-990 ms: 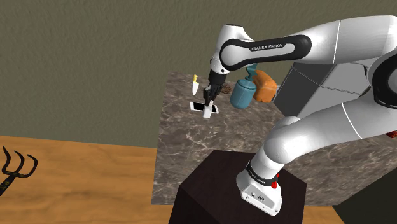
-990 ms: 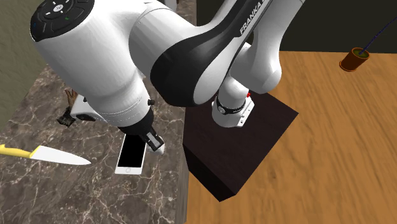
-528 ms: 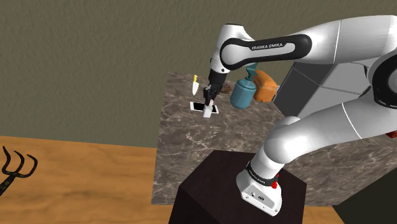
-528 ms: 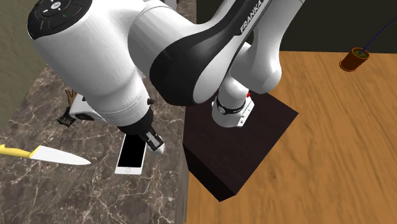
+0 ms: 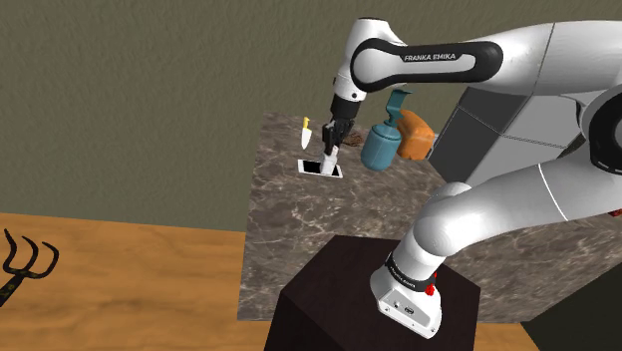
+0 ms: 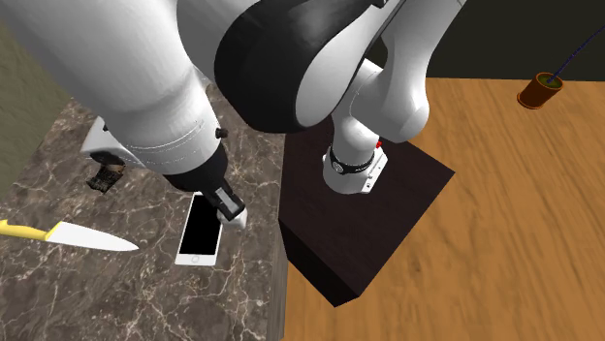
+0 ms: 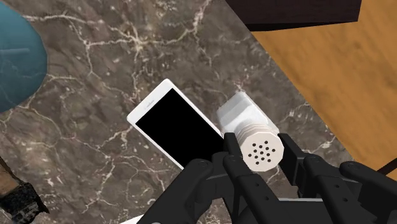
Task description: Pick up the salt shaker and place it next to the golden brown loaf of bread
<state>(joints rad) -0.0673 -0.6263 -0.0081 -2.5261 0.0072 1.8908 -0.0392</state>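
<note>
Lift-and-carry step: the gripper (image 7: 259,159) is clamped on the white salt shaker (image 7: 249,130) (holed cap toward the wrist camera) above the phone (image 7: 173,129); next, probably, carry it past the teal jug (image 5: 380,143) to the bread loaf (image 5: 418,138).

you've got the shaker (image 7: 251,137) clasped between the jaws over the tabletop (image 5: 299,219): a small white body, its round holed cap facing the wrist camera. your loaf (image 5: 418,136) is orange-brown and lies on the tabletop, apart from the shaker.
</note>
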